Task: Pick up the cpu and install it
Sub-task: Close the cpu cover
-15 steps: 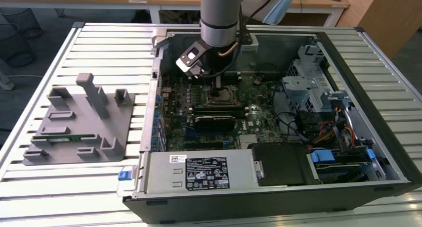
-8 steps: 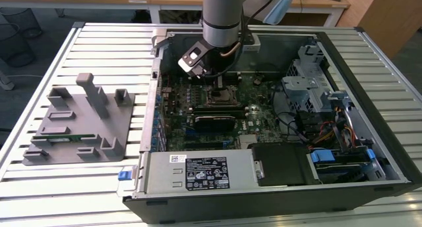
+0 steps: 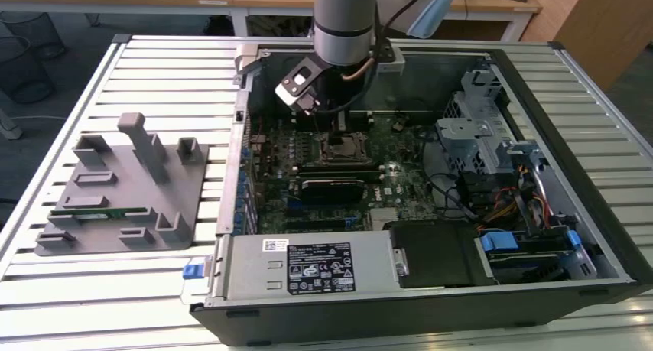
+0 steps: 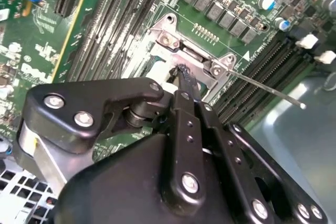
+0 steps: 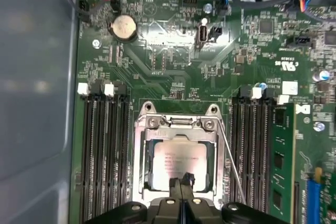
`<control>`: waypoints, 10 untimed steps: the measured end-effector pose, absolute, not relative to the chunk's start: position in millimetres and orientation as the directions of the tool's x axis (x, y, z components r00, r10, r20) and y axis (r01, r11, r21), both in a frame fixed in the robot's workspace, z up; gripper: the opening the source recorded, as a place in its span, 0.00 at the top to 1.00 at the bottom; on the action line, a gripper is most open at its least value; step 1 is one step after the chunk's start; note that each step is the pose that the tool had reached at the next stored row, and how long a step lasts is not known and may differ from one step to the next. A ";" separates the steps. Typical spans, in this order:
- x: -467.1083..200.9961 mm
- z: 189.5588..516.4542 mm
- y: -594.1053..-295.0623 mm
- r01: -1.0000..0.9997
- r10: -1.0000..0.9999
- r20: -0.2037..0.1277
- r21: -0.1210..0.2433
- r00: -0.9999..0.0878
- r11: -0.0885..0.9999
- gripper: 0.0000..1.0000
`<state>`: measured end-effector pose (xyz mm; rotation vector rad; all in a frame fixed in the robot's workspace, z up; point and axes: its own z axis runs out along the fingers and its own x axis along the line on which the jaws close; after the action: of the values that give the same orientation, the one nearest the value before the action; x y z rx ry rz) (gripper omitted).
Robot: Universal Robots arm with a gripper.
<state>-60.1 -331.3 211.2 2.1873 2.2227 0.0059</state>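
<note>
Slatted metal table carrying open computer case lying on its side. Exterior view: arm reaching down into case, gripper hanging just above socket on motherboard. Grey fixture plate on table, well apart from socket toward the exterior view's left, green memory stick lying in it. Power supply near case front edge, drive cage toward the exterior view's right of socket.

First wrist view: cpu lying flat inside socket, silver top up, metal frame all around it. Gripper with fingertips pressed together, narrow, nothing between them, tips over cpu edge; cannot tell if touching. Thin wire lever running beside socket. Empty memory slots on one side of socket, seated memory module on other side. Coin battery on board, well beyond socket from gripper.

Second wrist view: gripper seen from behind, black fingers shut against each other, tips down at socket frame. Wire lever sticking out sideways from socket. Memory slots just beside socket.
</note>
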 end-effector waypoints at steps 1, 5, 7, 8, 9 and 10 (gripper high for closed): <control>-60.1 213.1 -331.3 1.000 1.000 -0.014 0.019 -0.016 0.016 0.89; -60.1 213.7 -334.2 1.000 1.000 -0.014 0.019 -0.016 0.016 0.89; -58.4 213.5 -334.4 1.000 1.000 -0.014 0.019 -0.016 0.016 0.89; -56.6 213.5 -334.4 1.000 1.000 -0.014 0.019 -0.016 0.016 0.89; -55.1 213.5 -334.5 1.000 1.000 -0.014 0.019 -0.016 0.016 0.89; -53.5 213.5 -334.5 1.000 1.000 -0.014 0.019 -0.016 0.016 0.89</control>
<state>-53.5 -334.5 213.5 2.1874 2.2227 0.0061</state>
